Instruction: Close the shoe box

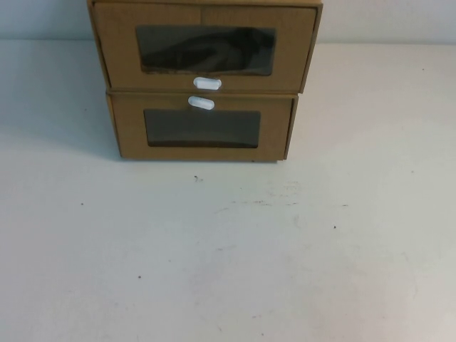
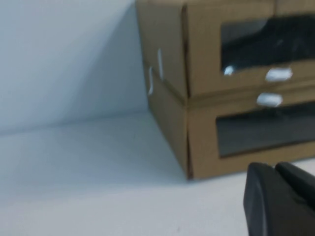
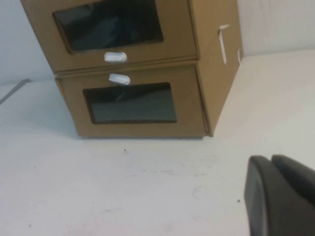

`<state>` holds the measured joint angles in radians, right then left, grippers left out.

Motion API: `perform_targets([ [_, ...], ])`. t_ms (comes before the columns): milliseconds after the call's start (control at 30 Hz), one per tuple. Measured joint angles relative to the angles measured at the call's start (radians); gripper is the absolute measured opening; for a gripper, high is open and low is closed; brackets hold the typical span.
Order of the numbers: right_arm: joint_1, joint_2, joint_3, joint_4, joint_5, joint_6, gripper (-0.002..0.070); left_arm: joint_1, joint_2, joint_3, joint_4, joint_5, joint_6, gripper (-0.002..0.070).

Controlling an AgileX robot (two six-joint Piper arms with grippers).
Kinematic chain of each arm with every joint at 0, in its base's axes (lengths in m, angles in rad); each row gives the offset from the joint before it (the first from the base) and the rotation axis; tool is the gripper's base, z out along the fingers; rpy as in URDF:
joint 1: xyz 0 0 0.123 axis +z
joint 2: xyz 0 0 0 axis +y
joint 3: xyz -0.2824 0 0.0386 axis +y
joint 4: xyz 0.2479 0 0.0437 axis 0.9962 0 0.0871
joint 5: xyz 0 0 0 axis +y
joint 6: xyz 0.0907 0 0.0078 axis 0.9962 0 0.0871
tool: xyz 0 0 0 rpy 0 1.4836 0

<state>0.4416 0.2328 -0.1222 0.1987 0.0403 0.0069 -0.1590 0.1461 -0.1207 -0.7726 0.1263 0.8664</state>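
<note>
A white table (image 1: 228, 256) with a few dark specks fills the near part of the high view and runs back to a pale wall (image 1: 399, 18). No arm shows in that view.

Nearest in the left wrist view, the left gripper (image 2: 281, 201) appears as 2 dark fingers (image 2: 261, 206) pressed side by side with no gap between them, holding nothing, low over the table and in front of the boxes' left corner. In the right wrist view the right gripper (image 3: 280, 194) looks the same: 2 dark fingers (image 3: 258, 196) drawn together, empty, above the table off the boxes' right front corner. Both are well apart from the cardboard.

Farther back, at the middle of the table against the wall, stand 2 brown cardboard boxes, 1 on the other. The lower box (image 1: 201, 128) has a dark window with its white tab (image 1: 201, 102) over that window. On top sits the shoe box (image 1: 204, 46), its clear window showing something dark inside and its small white oval pull tab (image 1: 207, 83) under the window. The 2 tabs lie just beside each other across the seam. The shoe box's front juts slightly forward of its own side panel in the left wrist view.
</note>
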Motion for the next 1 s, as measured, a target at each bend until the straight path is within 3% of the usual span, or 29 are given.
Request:
perform_targets([
  [200,0.0,0.0,0.085,0.004,-0.05,0.0,-0.0013,0.0,0.0,0.141,-0.069,-0.134,0.0,-0.0005],
  [867,0.0,-0.001,0.093,0.006,0.067,0.0,-0.0013,0.0,0.0,0.147,-0.083,-0.086,0.0,-0.0005],
  [1000,-0.032,-0.035,0.099,-0.059,0.073,-0.015,-0.0013,0.0,0.0,0.147,-0.083,-0.084,0.0,-0.0005],
])
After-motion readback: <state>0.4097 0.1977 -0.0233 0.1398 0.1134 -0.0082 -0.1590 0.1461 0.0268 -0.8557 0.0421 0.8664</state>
